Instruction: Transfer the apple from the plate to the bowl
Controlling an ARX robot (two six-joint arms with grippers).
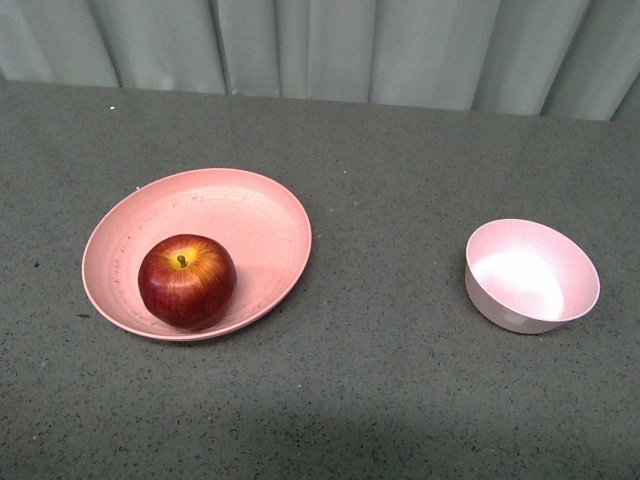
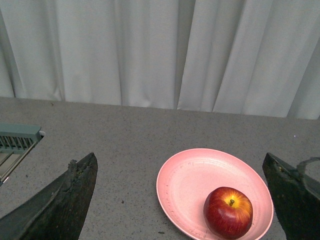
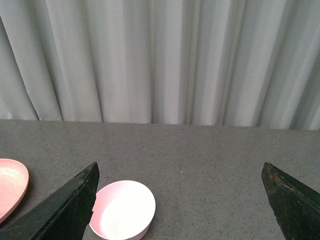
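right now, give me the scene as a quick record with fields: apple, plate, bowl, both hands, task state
apple: on the plate, stem up, near its front edge
plate: salmon-pink, on the grey table, robot's left side
bowl: pale pink, empty, robot's right side, apart from the plate
left hand: open, holding nothing, its camera sees plate and apple
right hand: open, holding nothing, its camera sees the bowl
task state: apple not yet moved
backdrop: pale curtain

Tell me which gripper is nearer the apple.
Left. The left gripper, open, faces the apple on the plate; the right gripper, open, faces the bowl, with the apple outside its view.
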